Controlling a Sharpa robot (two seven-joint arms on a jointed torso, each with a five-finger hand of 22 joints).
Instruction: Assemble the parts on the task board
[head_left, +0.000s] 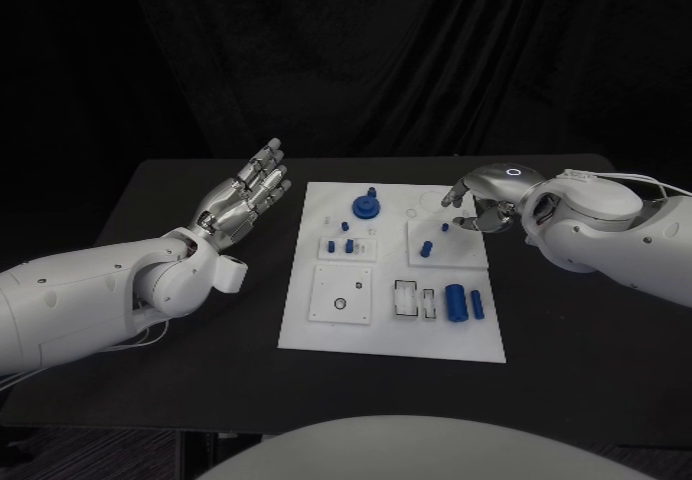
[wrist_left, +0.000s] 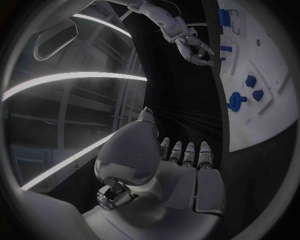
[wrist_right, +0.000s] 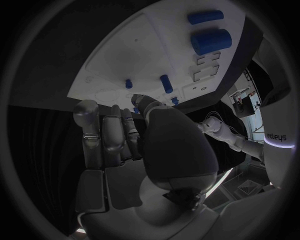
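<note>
The white task board lies in the middle of the black table. On it stand a blue round knobbed part at the far end, small blue pegs in the middle, and two blue cylinders near the front right. My left hand hovers left of the board with nothing in it, fingers stretched out and apart. My right hand hangs over the board's far right corner with fingers curled in. In the right wrist view a speck of blue shows by its fingertips; whether it is held is unclear.
Two rectangular slots and a ring-shaped hole mark the board's near half. Bare black table surrounds the board on all sides. The left wrist view shows the board and my right hand beyond it.
</note>
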